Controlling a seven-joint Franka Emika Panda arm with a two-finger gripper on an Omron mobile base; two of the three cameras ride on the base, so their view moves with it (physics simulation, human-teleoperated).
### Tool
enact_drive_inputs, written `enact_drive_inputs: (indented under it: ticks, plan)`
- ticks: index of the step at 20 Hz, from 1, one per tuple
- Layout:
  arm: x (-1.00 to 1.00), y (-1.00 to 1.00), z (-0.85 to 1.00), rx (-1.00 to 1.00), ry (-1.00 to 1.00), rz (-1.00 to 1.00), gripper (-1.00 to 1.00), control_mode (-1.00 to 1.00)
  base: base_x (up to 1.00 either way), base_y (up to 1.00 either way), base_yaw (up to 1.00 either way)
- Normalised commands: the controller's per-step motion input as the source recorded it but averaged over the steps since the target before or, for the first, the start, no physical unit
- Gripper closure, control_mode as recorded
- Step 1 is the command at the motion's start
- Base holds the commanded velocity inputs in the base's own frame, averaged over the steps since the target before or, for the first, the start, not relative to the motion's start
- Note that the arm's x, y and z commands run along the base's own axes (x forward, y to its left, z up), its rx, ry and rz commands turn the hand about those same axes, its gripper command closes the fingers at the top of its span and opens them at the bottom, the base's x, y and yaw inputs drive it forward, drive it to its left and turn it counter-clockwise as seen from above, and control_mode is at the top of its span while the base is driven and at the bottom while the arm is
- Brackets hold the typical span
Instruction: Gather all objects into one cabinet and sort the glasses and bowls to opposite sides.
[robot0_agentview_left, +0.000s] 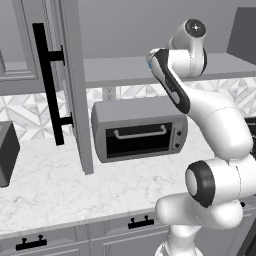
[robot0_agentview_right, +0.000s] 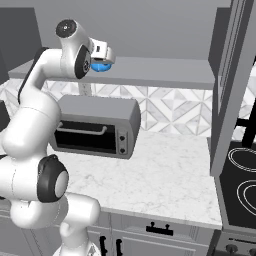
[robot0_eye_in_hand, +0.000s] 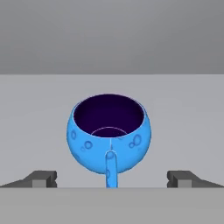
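Observation:
A squat glossy blue vessel with a small handle stands upright on the long grey shelf board of the wall cabinet. Its handle points toward my hand. My gripper is open. Its two dark fingertips sit wide apart on either side of the vessel, near its handle side, without touching it. In the right base view the blue vessel shows just under the raised hand. The tall grey door with its black bar handle stands open. The wooden bowl, grey tumbler and red mug are out of view.
A grey toaster oven sits on the marble counter under the shelf. A black stove top lies at the right. Another open cabinet door hangs at the right. Base cabinets with short black pulls run below.

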Motion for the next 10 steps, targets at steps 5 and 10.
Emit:
enact_drive_inputs:
  ticks: [5,10]
  plan:
    - [0.14,0.00,-0.09,0.00,0.03,0.00,-1.00,-1.00,0.00,0.00,0.00]
    - [0.10,0.00,-0.17,0.00,0.00,0.00,-1.00,-1.00,0.00,0.00,0.00]
